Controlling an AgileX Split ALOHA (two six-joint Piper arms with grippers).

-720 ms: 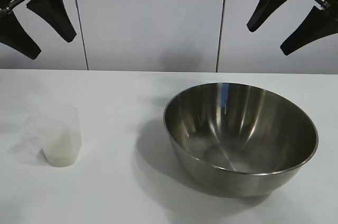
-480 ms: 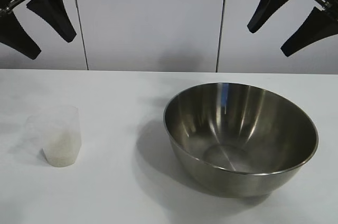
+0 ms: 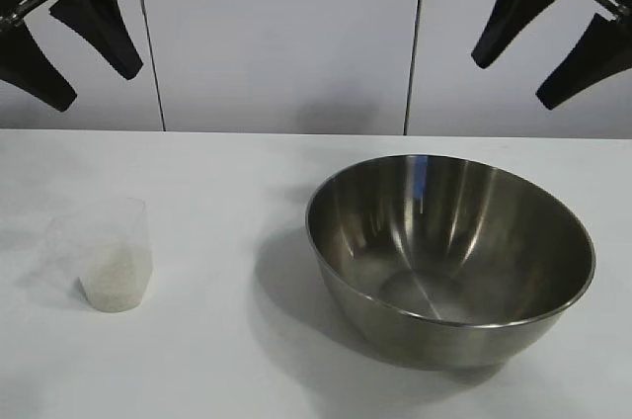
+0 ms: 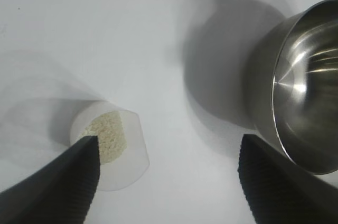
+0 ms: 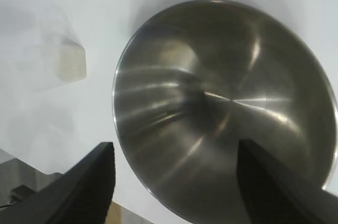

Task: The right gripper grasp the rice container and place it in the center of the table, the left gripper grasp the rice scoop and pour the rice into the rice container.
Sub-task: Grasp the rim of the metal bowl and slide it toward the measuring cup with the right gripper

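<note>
Rice container (image 3: 450, 256) sits below the left gripper (fingers apart, high above), right gripper likewise spread.

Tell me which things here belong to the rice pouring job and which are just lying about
Part of the job:
- large round stainless-steel bowl
- small clear plastic measuring cup holding white rice grains
- white tabletop
- black left gripper, open, raised
- black right gripper, open, raised

Lying about:
- nothing else visible

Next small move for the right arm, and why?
Probably lower the right claw, open, onto the bowl rim. The bowl is empty and sits right of the table's center; both claws hang high, the left claw idle above the cup.
</note>
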